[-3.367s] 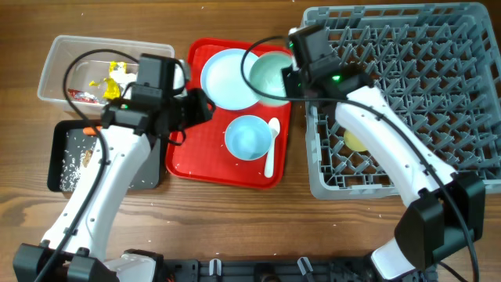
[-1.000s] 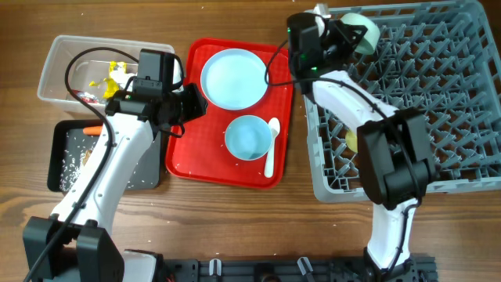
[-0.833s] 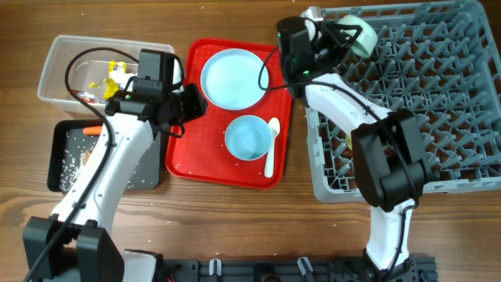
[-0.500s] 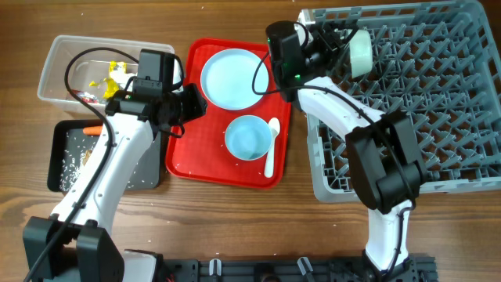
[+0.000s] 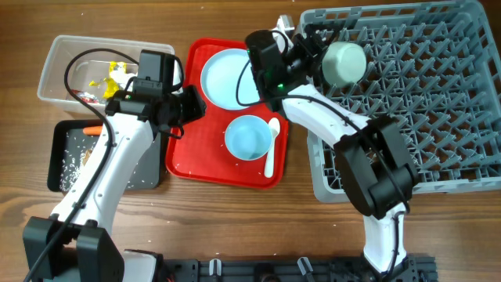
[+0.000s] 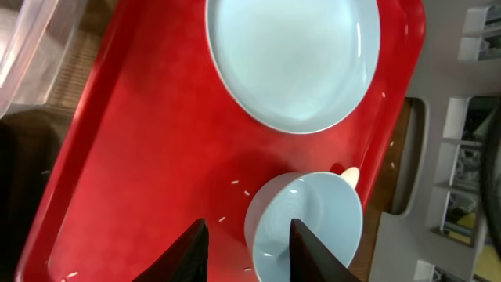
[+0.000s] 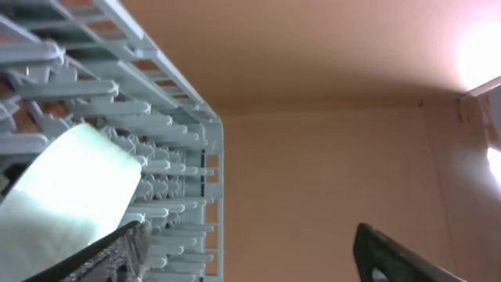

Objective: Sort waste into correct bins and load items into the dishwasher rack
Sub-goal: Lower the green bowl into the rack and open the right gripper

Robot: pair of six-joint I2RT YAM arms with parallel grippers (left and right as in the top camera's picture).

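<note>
Right gripper [image 7: 254, 251] has let go, fingers spread wide; the pale green bowl [image 5: 344, 61] now rests in the grey rack [image 5: 438, 94]. Left gripper [image 6: 249, 252], half-open, hasn't moved.

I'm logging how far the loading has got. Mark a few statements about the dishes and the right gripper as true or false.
1. A bowl lies in the rack. True.
2. The spoon is in the rack. False: it lies on the red tray, beside the second bowl.
3. The plate is on the red tray. True.
4. The right gripper clamps the bowl. False: its jaws stand wide open.
</note>
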